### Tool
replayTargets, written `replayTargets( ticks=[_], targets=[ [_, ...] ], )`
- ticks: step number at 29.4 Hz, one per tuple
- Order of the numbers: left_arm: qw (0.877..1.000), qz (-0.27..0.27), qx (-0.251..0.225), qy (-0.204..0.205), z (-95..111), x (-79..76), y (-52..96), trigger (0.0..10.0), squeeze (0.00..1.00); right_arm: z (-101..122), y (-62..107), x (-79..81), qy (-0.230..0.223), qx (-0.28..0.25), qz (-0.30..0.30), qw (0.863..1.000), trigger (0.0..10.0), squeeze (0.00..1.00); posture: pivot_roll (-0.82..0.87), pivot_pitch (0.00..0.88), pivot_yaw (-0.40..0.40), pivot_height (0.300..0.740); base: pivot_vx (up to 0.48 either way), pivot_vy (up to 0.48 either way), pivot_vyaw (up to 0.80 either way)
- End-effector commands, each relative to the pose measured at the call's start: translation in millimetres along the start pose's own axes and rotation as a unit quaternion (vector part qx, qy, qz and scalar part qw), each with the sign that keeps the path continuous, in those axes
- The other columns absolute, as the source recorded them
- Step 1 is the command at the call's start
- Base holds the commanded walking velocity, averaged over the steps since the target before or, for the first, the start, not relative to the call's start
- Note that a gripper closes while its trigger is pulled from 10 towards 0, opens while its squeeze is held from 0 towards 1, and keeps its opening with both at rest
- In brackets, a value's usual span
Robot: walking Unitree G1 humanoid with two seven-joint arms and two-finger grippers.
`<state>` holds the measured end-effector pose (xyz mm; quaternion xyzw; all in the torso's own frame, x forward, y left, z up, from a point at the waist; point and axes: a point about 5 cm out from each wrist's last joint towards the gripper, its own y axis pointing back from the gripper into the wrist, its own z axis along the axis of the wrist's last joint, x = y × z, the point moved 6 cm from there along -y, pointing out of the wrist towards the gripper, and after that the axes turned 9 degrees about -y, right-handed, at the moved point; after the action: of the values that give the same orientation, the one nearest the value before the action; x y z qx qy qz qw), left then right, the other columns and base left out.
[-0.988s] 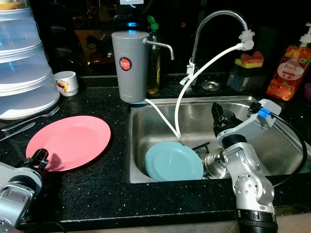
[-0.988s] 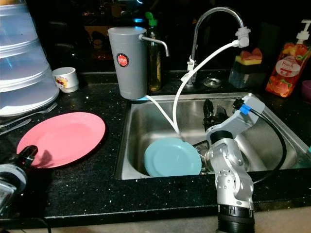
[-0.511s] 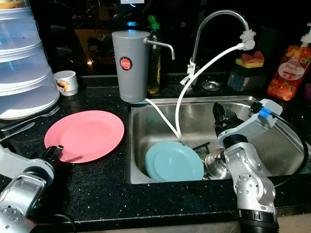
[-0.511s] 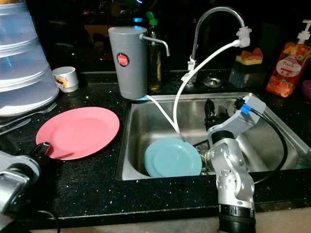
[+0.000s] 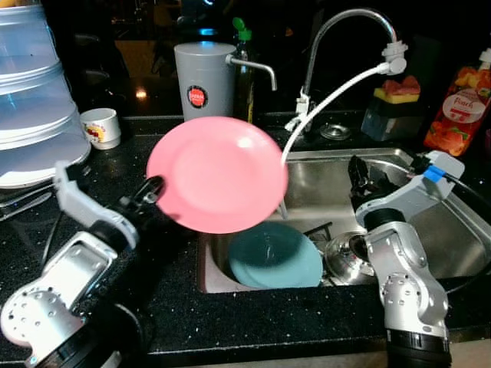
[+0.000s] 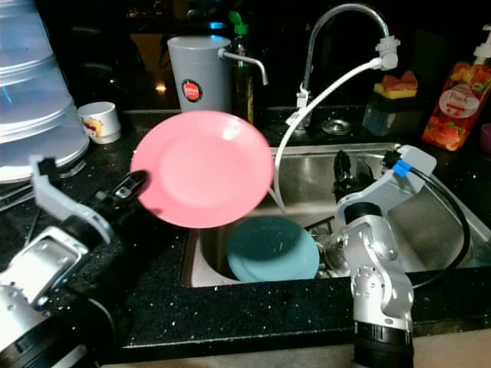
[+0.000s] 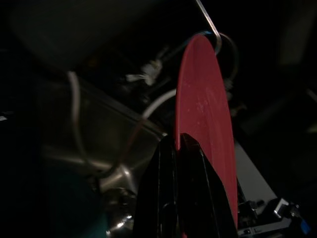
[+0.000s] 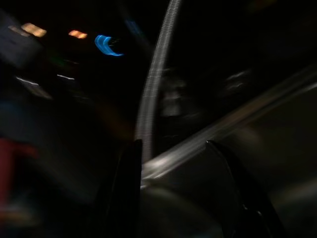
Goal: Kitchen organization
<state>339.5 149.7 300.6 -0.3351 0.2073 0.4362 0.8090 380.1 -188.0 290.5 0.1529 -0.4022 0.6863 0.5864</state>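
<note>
The left tool (image 5: 153, 186) is pinching the rim of the pink plate (image 5: 217, 174), its two black fingers (image 7: 171, 163) closing on either side of the edge, as the left wrist view is showing edge-on. The plate is hanging in the air, tilted up so its face is turning toward the camera, over the seam between the black speckled tabletop (image 5: 161, 307) and the left edge of the steel sink (image 5: 453, 238). It is touching nothing but the tool.

Below it, a light blue plate (image 5: 276, 257) is lying in the sink basin, partly covered in the head views by the pink plate's lower edge. Just beside the blue plate a steel pot lid (image 5: 347, 257) is sitting in the basin.

The right tool (image 5: 367, 175) is hovering above the sink toward its back wall, its fingers (image 8: 130, 183) standing apart and gripping nothing; the right wrist view is dark and blurred.

A white hose (image 5: 330, 92) is running from the tap spout (image 5: 349, 27) down into the basin. Behind the pink plate a grey water filter jug (image 5: 203, 77) is standing on the tabletop with a green-capped bottle (image 5: 244, 57) beside it. To the left, a small white cup (image 5: 101, 127) is sitting near a stack of clear containers (image 5: 34, 100). An orange soap dispenser (image 5: 459, 103) and a sponge holder (image 5: 391, 107) are standing behind the sink on the right.
</note>
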Motion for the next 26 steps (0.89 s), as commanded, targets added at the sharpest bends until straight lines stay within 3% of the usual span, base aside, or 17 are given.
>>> replayTargets(
  ticks=[1, 2, 3, 5, 7, 11, 14, 20, 26],
  targets=[
    [1.0, -0.022, -0.003, -0.009, 4, -6.0, -5.3, 10.0, 0.0, 3, 6.7, 24.2, -0.084, 0.012, 0.066, 0.994, 10.0, 0.0, 0.07, 0.081, 0.008, 0.74, 0.0, 0.0, 0.0],
    [1.0, -0.022, -0.003, -0.009, 4, -6.0, -5.3, 10.0, 0.0, 3, 6.7, 24.2, -0.084, 0.012, 0.066, 0.994, 10.0, 0.0, 0.07, 0.081, 0.008, 0.74, 0.0, 0.0, 0.0],
    [0.999, -0.036, -0.008, -0.015, 9, -9.4, -7.0, 10.0, 0.0, 8, 12.0, 39.5, -0.131, 0.012, 0.109, 0.985, 10.0, 0.0, 0.07, 0.081, 0.008, 0.74, 0.0, 0.0, 0.0],
    [0.999, -0.036, -0.008, -0.015, 9, -9.4, -7.0, 10.0, 0.0, 8, 12.0, 39.5, -0.131, 0.012, 0.109, 0.985, 10.0, 0.0, 0.07, 0.081, 0.008, 0.74, 0.0, 0.0, 0.0],
    [0.998, -0.062, -0.021, -0.023, 19, -15.9, -8.2, 10.0, 0.0, 15, 22.0, 60.4, -0.177, 0.015, 0.171, 0.969, 10.0, 0.0, 0.06, 0.084, 0.006, 0.74, 0.0, 0.0, 0.0],
    [0.997, -0.071, -0.029, -0.027, 25, -18.3, -9.0, 10.0, 0.0, 15, 26.8, 68.4, -0.19, 0.019, 0.194, 0.962, 10.0, 0.0, 0.06, 0.084, 0.004, 0.74, 0.0, 0.0, 0.0],
    [0.994, -0.091, -0.061, -0.031, 43, -30.2, -19.3, 10.0, 0.0, 2, 39.4, 89.0, -0.22, 0.05, 0.239, 0.944, 10.0, 0.0, 0.06, 0.083, -0.004, 0.74, 0.0, 0.0, 0.0],
    [0.99, -0.118, -0.074, -0.022, 45, -45.4, -29.1, 10.0, 0.0, -16, 46.0, 101.1, -0.237, 0.095, 0.253, 0.933, 10.0, 0.0, 0.06, 0.082, -0.01, 0.74, 0.0, 0.0, 0.0],
    [0.989, -0.127, -0.074, -0.021, 42, -49.7, -33.3, 10.0, 0.0, -20, 50.1, 106.4, -0.249, 0.113, 0.26, 0.926, 10.0, 0.0, 0.06, 0.082, -0.012, 0.74, 0.0, 0.0, 0.0]
  ],
)
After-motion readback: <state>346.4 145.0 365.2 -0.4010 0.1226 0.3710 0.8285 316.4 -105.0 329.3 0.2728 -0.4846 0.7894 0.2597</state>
